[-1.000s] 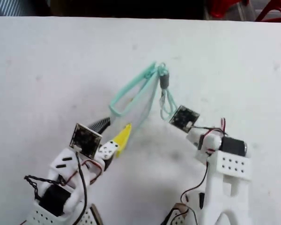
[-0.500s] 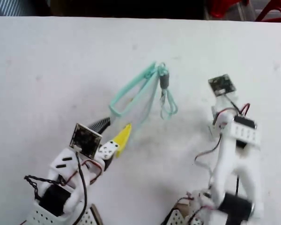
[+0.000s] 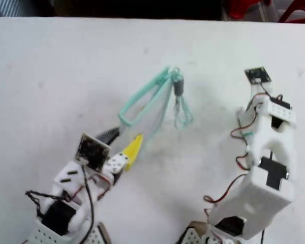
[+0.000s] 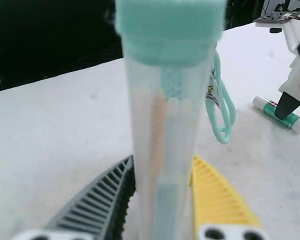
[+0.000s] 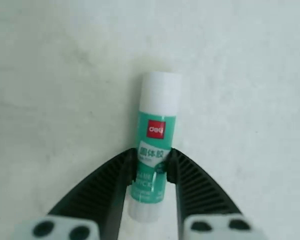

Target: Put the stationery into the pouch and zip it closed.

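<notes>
A translucent pouch with mint-green zip trim (image 3: 151,104) stands on its edge near the middle of the white bench (image 3: 61,66). The left hand (image 4: 163,167) is clamped on its near end, with the grey finger (image 4: 102,200) on one wall and the yellow finger (image 4: 217,200) on the other. From above, the mint rim reads as a long narrow slit, so the mouth looks slightly parted. Through the cloudy wall in the left wrist view, a slim orange stick (image 4: 157,125) and a pale blue-green one (image 4: 166,200) stand lengthwise inside; what they are cannot be told. A mint cord loop (image 3: 182,116) with a dark grey bead (image 3: 178,88) hangs from the pouch's far end and lies on the bench.

A white glue stick with a green label (image 5: 158,112) lies flat on the bench, well apart from the pouch on the right arm's side. The right hand (image 5: 150,156) is down over it, its two black fingers pressed against opposite sides of the label, gripping the tube.
</notes>
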